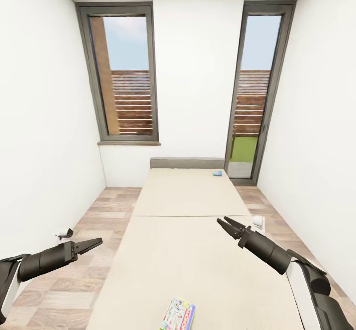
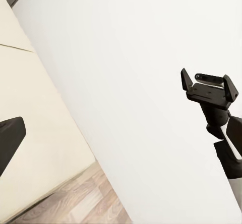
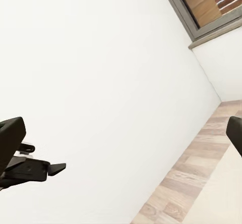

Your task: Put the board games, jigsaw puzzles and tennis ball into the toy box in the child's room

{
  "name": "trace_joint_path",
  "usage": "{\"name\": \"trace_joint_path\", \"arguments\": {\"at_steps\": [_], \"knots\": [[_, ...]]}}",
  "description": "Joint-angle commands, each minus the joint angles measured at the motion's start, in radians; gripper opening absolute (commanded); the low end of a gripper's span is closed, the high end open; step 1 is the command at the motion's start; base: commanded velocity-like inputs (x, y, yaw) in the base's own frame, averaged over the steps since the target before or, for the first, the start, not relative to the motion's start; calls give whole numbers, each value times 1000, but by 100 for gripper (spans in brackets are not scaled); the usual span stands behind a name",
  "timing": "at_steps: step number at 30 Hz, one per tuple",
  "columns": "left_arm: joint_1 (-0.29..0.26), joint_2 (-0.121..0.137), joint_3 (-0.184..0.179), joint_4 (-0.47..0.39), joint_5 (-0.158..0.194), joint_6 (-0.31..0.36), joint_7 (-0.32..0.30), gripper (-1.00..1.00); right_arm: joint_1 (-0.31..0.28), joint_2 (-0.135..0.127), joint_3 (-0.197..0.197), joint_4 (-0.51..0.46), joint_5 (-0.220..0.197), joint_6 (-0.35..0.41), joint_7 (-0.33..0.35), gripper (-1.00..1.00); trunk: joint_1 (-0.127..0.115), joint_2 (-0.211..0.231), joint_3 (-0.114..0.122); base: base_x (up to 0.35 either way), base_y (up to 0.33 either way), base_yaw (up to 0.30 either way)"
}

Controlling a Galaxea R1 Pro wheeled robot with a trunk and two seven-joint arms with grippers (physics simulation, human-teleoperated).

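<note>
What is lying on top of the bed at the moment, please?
Two board games lie on the bed: a colourful box at its near end, partly cut off by the picture's edge, and a small blue box by the far headboard. Nothing shows of what is under them.

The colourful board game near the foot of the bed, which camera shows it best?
The head view: the board game lies flat on the bed at the near end, partly cut off by the picture's lower edge. The left wrist view catches a stretch of cream mattress and the right wrist view wall, window and floor, without the game.
</note>
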Motion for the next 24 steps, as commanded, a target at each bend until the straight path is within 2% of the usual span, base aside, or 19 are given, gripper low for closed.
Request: {"name": "trace_joint_path", "arguments": {"at_steps": [1,19,24], "knots": [[0,0,0,0,0,10,-4,100,0,0,-1,0,-5,6,1,100,0,-1,0,-14,15,-36],[-2,7,1,-14,0,17,-4,100,0,1,0,0,-6,4,1,100,0,-1,0,-2,2,-5],[-3,7,2,-15,-1,29,-4,100,0,1,-1,0,-6,4,1,100,20,-36,-16,0,0,0]]}}
